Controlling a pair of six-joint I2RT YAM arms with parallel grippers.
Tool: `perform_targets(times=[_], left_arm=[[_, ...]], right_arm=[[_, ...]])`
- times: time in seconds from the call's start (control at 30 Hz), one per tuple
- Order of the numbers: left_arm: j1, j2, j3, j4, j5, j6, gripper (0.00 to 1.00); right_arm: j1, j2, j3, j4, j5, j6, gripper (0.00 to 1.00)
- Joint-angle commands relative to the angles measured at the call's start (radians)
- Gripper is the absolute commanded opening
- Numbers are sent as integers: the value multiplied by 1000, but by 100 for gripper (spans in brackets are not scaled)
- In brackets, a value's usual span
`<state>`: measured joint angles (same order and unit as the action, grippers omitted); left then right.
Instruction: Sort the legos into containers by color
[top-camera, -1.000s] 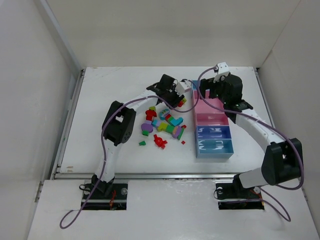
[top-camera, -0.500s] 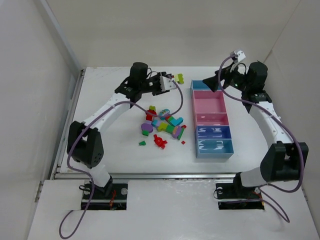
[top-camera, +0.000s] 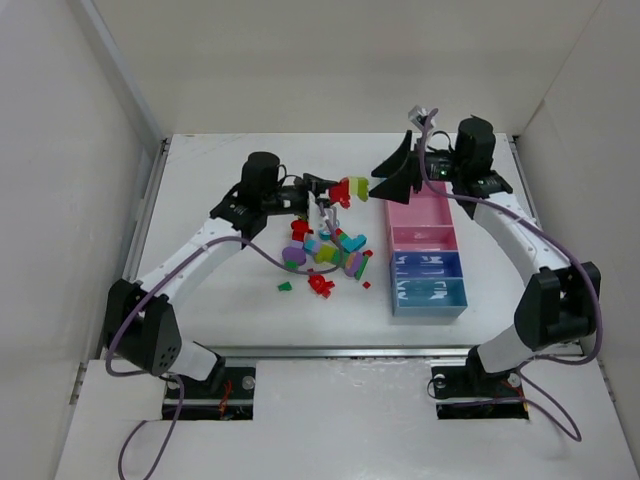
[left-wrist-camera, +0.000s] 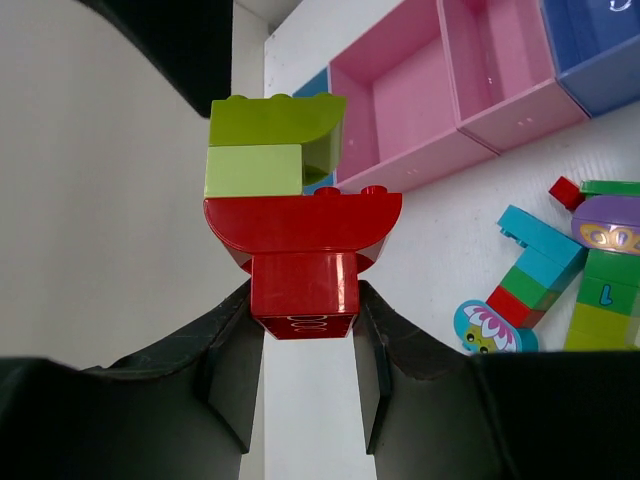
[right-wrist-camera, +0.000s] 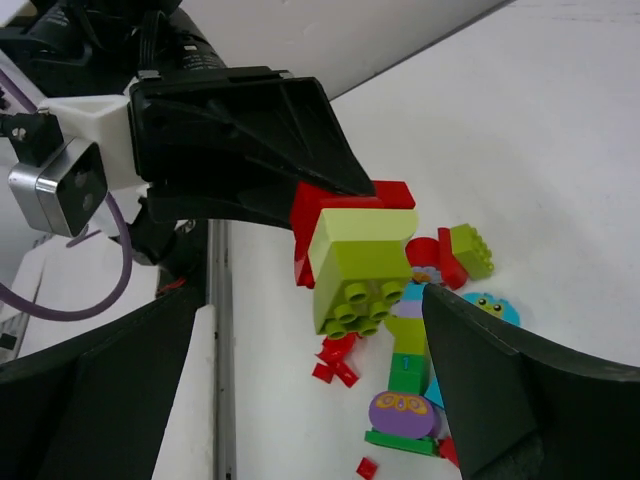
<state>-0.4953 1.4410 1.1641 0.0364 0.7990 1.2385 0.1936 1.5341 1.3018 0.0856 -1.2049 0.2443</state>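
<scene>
1. Left gripper (top-camera: 328, 190): clenched on the bottom red block of a brick stack (left-wrist-camera: 300, 230). A second ago it sat against the far end of the containers. It has since lifted up and moved slightly to the left, and it now holds the stack in the air above the table (top-camera: 250, 320).

2. Brick stack: a red block, a red curved brick, and two yellow-green bricks on top. It hangs above the far edge of the pile, left of the bin strip and inside no bin.

3. Loose legos (top-camera: 325, 255): a mixed pile on the table near the centre, left of the strip, unmoved over the last second.

4. Right gripper (top-camera: 395, 172): released, jaws spread wide and holding nothing. It was lifted clear to the right and has now turned left to face the stack's yellow-green end.

5. Containers (top-camera: 425, 215): the strip lies right of the pile; no brick is visible in the pink bins.

Judgement: the stack mixes two colours and needs pulling apart before binning; a two-handed split looks imminent.
</scene>
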Motion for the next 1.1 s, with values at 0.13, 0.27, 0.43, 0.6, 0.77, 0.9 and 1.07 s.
perform_targets(times=[0.13, 0.27, 0.43, 0.6, 0.77, 0.9, 1.07], left_arm=[[0, -119, -81, 71, 98, 95, 0], [-9, -149, -92, 80, 98, 85, 0], [-19, -149, -101, 89, 98, 62, 0], [-28, -149, -101, 89, 88, 39, 0], [-37, -149, -101, 114, 77, 12, 0], [-37, -149, -101, 126, 40, -11, 0], [-26, -149, -121, 106, -3, -11, 0]], right_arm=[[17, 49, 40, 28, -65, 27, 100], [26, 87, 40, 28, -42, 27, 100], [50, 110, 63, 28, -80, 27, 92], [87, 121, 54, 28, -110, 16, 81], [121, 132, 45, 28, -110, 7, 56], [121, 141, 54, 28, -131, 16, 45], [92, 130, 33, 28, -131, 16, 50]])
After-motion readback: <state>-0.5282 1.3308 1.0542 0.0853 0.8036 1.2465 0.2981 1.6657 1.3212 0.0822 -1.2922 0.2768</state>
